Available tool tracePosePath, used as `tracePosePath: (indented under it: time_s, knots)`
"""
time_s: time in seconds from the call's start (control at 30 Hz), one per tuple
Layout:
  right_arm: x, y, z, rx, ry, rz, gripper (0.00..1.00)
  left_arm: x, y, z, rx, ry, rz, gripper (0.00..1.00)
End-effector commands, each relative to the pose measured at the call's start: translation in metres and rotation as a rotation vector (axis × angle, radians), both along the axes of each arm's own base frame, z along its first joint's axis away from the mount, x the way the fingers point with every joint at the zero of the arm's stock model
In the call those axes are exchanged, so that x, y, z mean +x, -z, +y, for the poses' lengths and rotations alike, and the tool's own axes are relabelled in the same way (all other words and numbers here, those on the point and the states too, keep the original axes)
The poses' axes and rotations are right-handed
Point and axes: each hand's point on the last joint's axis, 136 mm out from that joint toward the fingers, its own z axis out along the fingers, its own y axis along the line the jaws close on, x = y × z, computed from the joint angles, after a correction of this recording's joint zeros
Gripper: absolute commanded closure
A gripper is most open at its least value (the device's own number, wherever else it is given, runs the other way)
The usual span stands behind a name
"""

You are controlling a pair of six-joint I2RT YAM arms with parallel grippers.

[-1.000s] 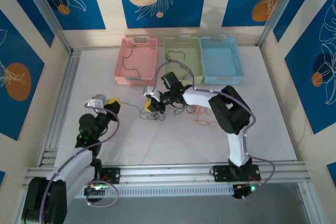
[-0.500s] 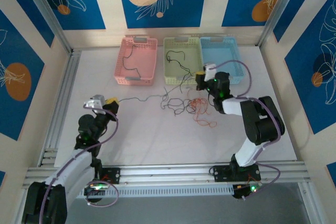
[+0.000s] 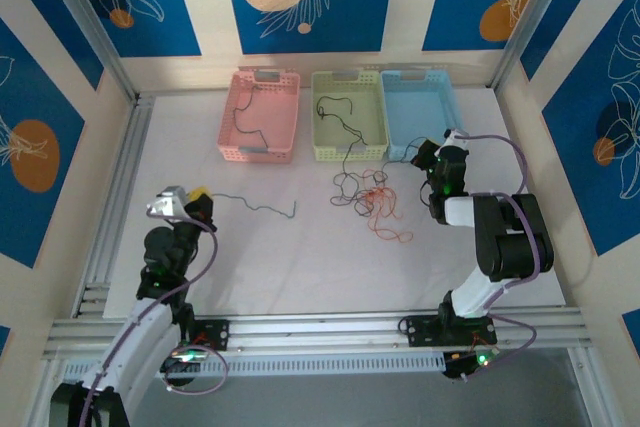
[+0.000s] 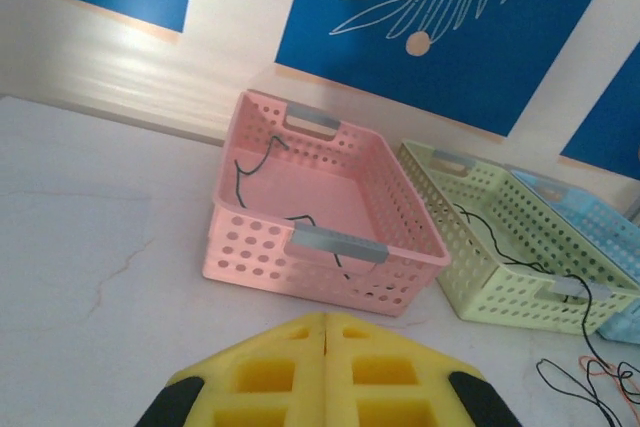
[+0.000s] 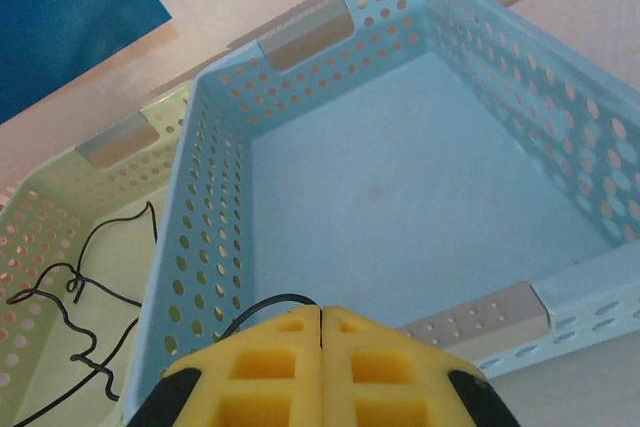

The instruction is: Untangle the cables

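A dark grey cable (image 3: 255, 204) lies loose on the white table, one end at my left gripper (image 3: 203, 193) (image 4: 325, 319), whose yellow jaws are pressed together. The tangle of black cables (image 3: 352, 187) and the orange-red cable (image 3: 382, 209) lie mid-table, below the green basket. My right gripper (image 3: 424, 154) (image 5: 320, 312) is at the blue basket's front edge, jaws shut, with a black cable (image 5: 262, 304) curling left out of its tips. One black cable (image 3: 245, 122) lies in the pink basket. Another black cable (image 3: 335, 112) (image 5: 90, 247) lies in the green basket.
Three baskets stand in a row at the back: pink basket (image 3: 262, 77) (image 4: 300, 277), green basket (image 3: 345, 75) (image 4: 480, 287), blue basket (image 3: 420, 107) (image 5: 400, 197). A metal frame and patterned walls close in the table on all sides.
My right gripper swung from the table's middle-left to the front of the blue basket. The tangle shifted right, and the grey cable came away from it and went slack. My left gripper drew back slightly left.
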Motion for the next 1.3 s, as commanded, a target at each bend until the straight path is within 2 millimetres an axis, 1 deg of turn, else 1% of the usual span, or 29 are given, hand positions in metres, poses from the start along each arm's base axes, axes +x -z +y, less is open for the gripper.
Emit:
tracePosePath:
  time_s: [0.0, 0.1, 0.23, 0.33, 0.37, 0.43, 0.53, 0.6, 0.63, 0.7, 0.83, 0.93, 1.0, 1.07, 1.13, 1.2, 1.27]
  knots:
    - [0.000, -0.015, -0.005, 0.032, 0.035, -0.042, 1.00, -0.001, 0.005, 0.007, 0.004, -0.033, 0.006, 1.00]
    - [0.001, -0.014, 0.000, 0.040, 0.011, -0.031, 1.00, -0.001, 0.004, 0.003, 0.003, -0.011, 0.002, 1.00]
    - [0.002, -0.014, 0.003, 0.038, -0.001, -0.027, 1.00, 0.001, 0.000, -0.004, -0.008, 0.027, -0.008, 1.00]
    - [0.003, -0.015, 0.004, 0.036, -0.008, -0.022, 1.00, 0.003, -0.013, -0.009, -0.020, 0.052, -0.020, 1.00]
    - [0.004, -0.014, 0.006, 0.036, -0.015, -0.019, 1.00, 0.003, -0.022, -0.009, -0.022, 0.052, -0.033, 1.00]
    - [0.005, -0.013, 0.010, 0.040, -0.027, -0.010, 1.00, 0.004, -0.044, -0.001, -0.046, 0.010, -0.081, 1.00]
    - [0.008, -0.015, 0.019, 0.034, -0.053, -0.014, 1.00, 0.008, -0.088, 0.015, -0.102, -0.084, -0.176, 1.00]
    - [0.009, -0.015, 0.025, 0.018, -0.068, -0.010, 1.00, 0.016, -0.116, 0.028, -0.120, -0.160, -0.227, 1.00]
    - [0.009, -0.017, 0.026, 0.011, -0.071, -0.012, 1.00, 0.022, -0.126, 0.031, -0.114, -0.187, -0.237, 1.00]
    - [0.009, -0.015, 0.028, 0.002, -0.078, -0.005, 1.00, 0.038, -0.148, 0.037, -0.099, -0.237, -0.270, 1.00]
    - [0.010, -0.017, 0.031, -0.017, -0.087, -0.009, 1.00, 0.075, -0.182, 0.038, -0.075, -0.284, -0.323, 1.00]
    - [0.011, -0.020, 0.033, -0.011, -0.097, -0.014, 1.00, 0.117, -0.201, 0.027, -0.009, -0.275, -0.335, 1.00]
    - [0.012, -0.021, 0.038, -0.015, -0.116, -0.018, 1.00, 0.150, -0.208, 0.018, 0.081, -0.295, -0.327, 1.00]
    - [0.013, -0.020, 0.040, -0.021, -0.123, -0.013, 1.00, 0.181, -0.207, 0.007, 0.171, -0.291, -0.315, 1.00]
    - [0.013, -0.020, 0.041, -0.024, -0.128, -0.016, 1.00, 0.206, -0.202, -0.003, 0.255, -0.294, -0.302, 1.00]
    - [0.014, -0.020, 0.042, -0.025, -0.131, -0.014, 1.00, 0.231, -0.193, -0.016, 0.342, -0.281, -0.293, 1.00]
    - [0.014, -0.021, 0.043, -0.028, -0.136, -0.018, 1.00, 0.253, -0.179, -0.028, 0.405, -0.253, -0.278, 1.00]
